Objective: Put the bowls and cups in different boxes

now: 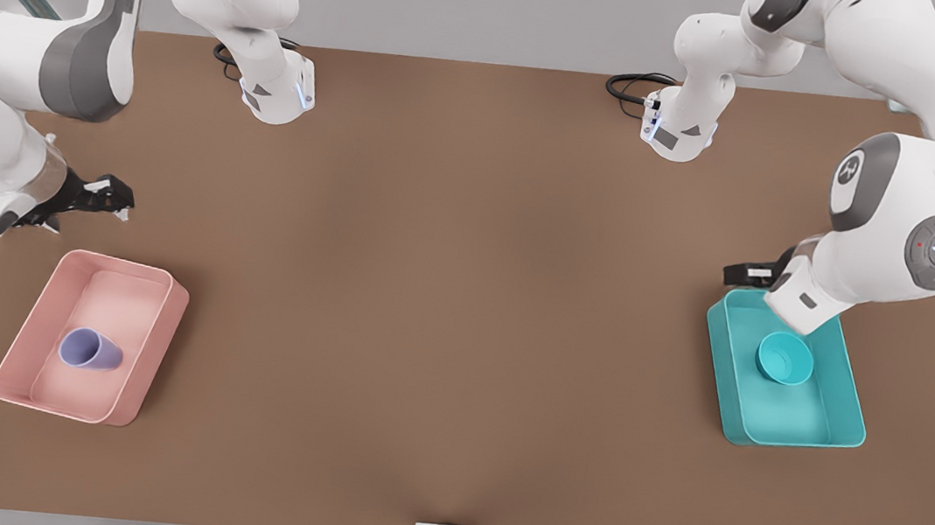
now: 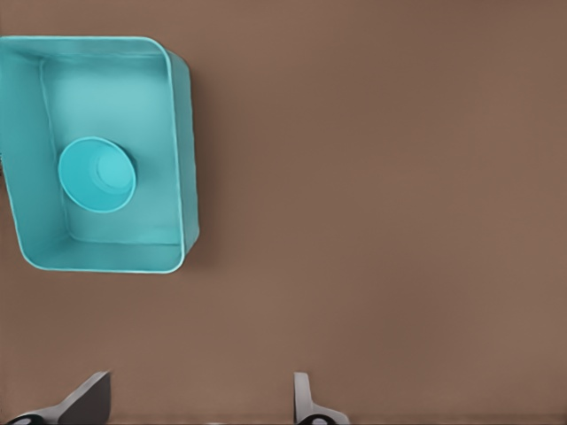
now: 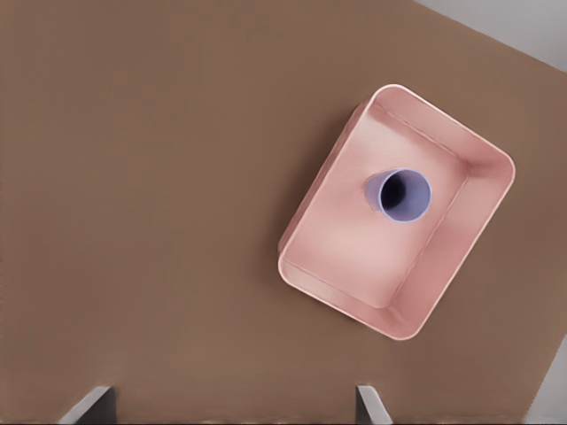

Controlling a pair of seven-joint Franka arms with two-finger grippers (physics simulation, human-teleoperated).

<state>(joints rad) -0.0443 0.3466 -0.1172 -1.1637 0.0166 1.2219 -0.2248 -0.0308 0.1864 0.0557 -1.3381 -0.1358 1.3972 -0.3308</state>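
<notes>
Sorting looks finished: bowl (image 1: 785,358) sits in the teal box (image 1: 851,412), cup (image 1: 91,350) in the pink box (image 1: 161,324). Left gripper (image 2: 199,403) and right gripper (image 3: 235,407) hover with jaws spread, empty, boxes well clear. Next, likely only retreat above the brown table (image 1: 446,295)

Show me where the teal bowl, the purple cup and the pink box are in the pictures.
teal bowl (image 2: 97,174), left wrist view, inside bottom of the bowl.
purple cup (image 3: 405,195), right wrist view, its open mouth.
pink box (image 1: 165,325), front view, outer side wall.
</notes>
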